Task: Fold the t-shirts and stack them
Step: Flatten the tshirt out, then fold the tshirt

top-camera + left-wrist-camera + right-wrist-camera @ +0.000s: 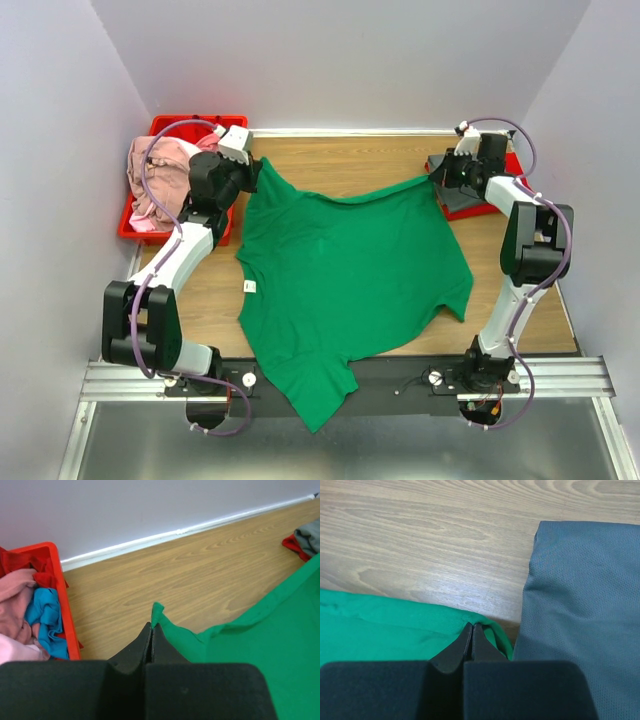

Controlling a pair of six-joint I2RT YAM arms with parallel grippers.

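Wooden worktop boxed in by plain pale walls, pretty bare setup. Starting at the near edge, the metal rail carries both arm bases, and one end of the green t-shirt droops over that edge between them. Rest of the shirt is spread out mostly flat across the middle of the worktop, with a little white label showing by its left edge.

Further back, each arm has a far corner of it. The left end effector has its fingers pressed together, pinching the far-left corner, which pokes up a bit past the tips. The right end effector is doing the same on the far-right corner, fingers tight on the green hem, just beside a folded dark grey t-shirt lying at the far right.

Over at the far left sits the red bin, stuffed with a pink t-shirt and a blue t-shirt, all bunched up.
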